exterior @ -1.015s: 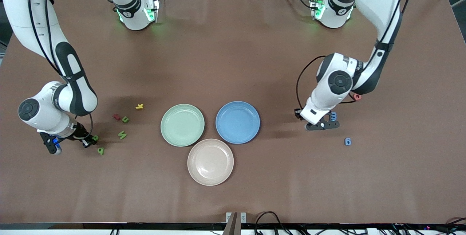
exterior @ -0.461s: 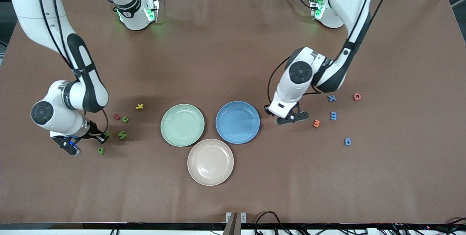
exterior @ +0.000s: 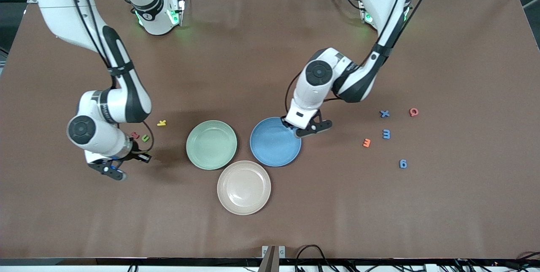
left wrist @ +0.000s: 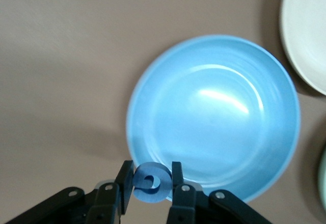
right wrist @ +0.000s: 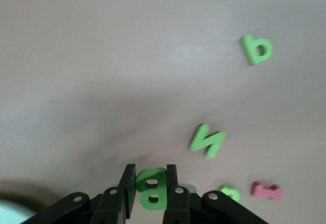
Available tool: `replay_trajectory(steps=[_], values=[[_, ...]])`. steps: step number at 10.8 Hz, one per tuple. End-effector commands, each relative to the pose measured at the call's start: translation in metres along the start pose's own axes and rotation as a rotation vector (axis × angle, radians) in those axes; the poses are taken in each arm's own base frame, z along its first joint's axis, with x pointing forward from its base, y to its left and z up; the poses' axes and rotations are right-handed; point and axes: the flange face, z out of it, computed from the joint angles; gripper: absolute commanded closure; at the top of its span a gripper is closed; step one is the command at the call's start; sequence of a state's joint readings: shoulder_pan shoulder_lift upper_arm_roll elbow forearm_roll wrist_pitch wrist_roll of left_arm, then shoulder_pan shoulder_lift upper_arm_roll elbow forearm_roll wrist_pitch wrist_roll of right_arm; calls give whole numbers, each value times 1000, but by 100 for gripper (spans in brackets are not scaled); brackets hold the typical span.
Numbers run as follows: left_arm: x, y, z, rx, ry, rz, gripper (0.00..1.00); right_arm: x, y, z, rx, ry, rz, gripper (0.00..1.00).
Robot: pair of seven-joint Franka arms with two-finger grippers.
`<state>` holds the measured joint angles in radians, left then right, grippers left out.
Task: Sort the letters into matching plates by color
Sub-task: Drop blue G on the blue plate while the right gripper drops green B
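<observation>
My left gripper (exterior: 313,129) is shut on a blue letter (left wrist: 151,184) and holds it over the rim of the blue plate (exterior: 274,147), which also shows in the left wrist view (left wrist: 214,117). My right gripper (exterior: 124,161) is shut on a green letter B (right wrist: 152,188), above the table beside the pale green plate (exterior: 211,144). Three more green letters (right wrist: 257,49) (right wrist: 207,141) (right wrist: 229,192) lie on the table below it; one shows in the front view (exterior: 145,138). Three blue letters (exterior: 384,114) (exterior: 386,134) (exterior: 403,163) lie toward the left arm's end. Both plates hold nothing.
A beige-pink plate (exterior: 244,187) sits nearer the front camera, close to the two others. A red letter (exterior: 135,135) and a yellow one (exterior: 161,123) lie by the green letters. An orange letter (exterior: 366,142) and a red one (exterior: 414,112) lie by the blue letters.
My left gripper carried the blue letter from the blue letters' spot to the blue plate's rim. My right gripper carried the green letter toward the green plate.
</observation>
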<state>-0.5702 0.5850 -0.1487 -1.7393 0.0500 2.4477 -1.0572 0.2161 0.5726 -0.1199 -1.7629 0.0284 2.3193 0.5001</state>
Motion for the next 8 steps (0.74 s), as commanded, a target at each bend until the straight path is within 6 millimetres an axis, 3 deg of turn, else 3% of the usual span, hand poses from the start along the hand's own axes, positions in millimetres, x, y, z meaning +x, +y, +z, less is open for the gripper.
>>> replay_trajectory(steps=[1, 2, 3, 7, 8], values=[[-17, 31, 20, -7, -18, -43, 94, -32, -60, -11, -10, -1, -102, 86], [-16, 31, 21, -6, -15, -23, 62, -46, -81, -11, -9, 0, -140, 86], [-14, 29, 23, -1, -9, 8, 1, -60, -100, -13, -6, 5, -176, 86], [-5, 19, 26, 31, 18, 96, 0, -113, -156, -5, -9, -7, -285, 83], [2, 9, 28, 43, 14, 114, 0, -118, -161, -5, -9, -8, -288, 65]])
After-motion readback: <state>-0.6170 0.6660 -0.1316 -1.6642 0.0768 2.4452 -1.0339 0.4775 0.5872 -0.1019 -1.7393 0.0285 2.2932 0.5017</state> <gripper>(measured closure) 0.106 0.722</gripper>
